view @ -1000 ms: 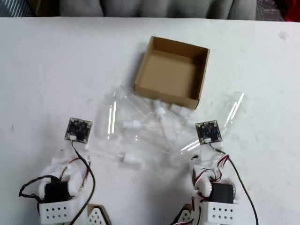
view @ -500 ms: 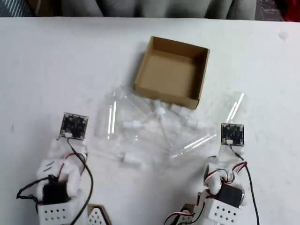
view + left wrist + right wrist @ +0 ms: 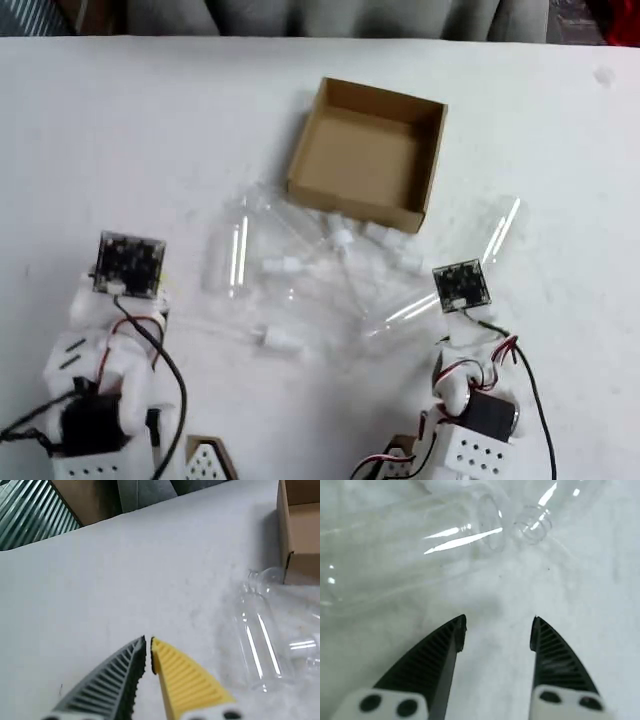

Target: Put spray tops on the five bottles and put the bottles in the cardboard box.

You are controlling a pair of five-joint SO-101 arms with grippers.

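- left gripper (image 3: 148, 647): grey + yellow fingers shut, tips all but touching, nothing between them. it hangs over bare white table (image 3: 115, 575).
- near bottle (image 3: 260, 630): clear, lying on its side ahead of the left gripper, off to the yellow-finger side, apart from the tips. neck open, pointing away from the gripper.
- cardboard box (image 3: 300, 525): beyond that bottle's neck, further out on the same side, just beside it. upright, open top.
- right gripper (image 3: 497, 627): both black fingers spread wide, gripping nothing, table showing between them.
- long bottle (image 3: 420, 545): clear, on its side just ahead of the right gripper's tips, lying across its front, not touching the fingers.
- second bottle (image 3: 535, 525): its threaded neck sits next to the long bottle's closed base, a bit further ahead of the same tips.
- high view: clear bottles + white spray tops (image 3: 283, 267) lie loose on the table ahead of both arms, between them and the box. all are outside the box, and the tops lie separate from the bottle necks.
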